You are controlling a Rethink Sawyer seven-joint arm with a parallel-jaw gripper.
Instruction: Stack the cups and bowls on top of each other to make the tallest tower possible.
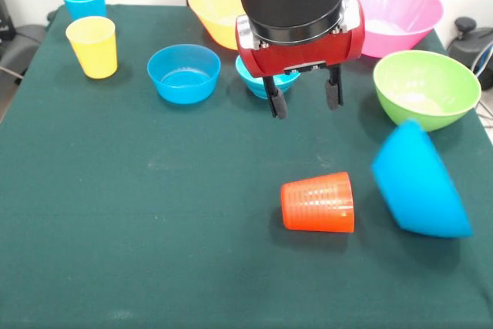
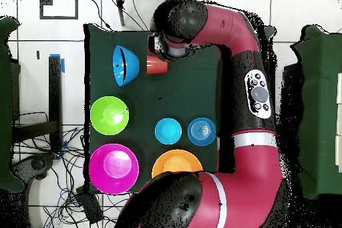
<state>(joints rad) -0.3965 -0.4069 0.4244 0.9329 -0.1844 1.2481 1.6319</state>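
The orange cup (image 1: 318, 203) lies on its side in the near middle of the table (image 1: 139, 252), mouth toward the tipped blue bowl (image 1: 420, 181) just beside it; it looks light, stiff and slick, likely to roll, so I judge the ribbed wall across its width the best hold. The gripper (image 1: 305, 102) hangs almost straight above the cup, fingers spread and holding nothing. The green bowl (image 1: 426, 87), pink bowl (image 1: 393, 15), yellow-orange bowl (image 1: 214, 7), two smaller blue bowls (image 1: 184, 72) and the blue and yellow cups (image 1: 92, 45) stand well apart; only the tipped bowl crowds the approach.

green table (image 1: 154, 252), cups (image 1: 319, 203), bowls (image 1: 183, 73)
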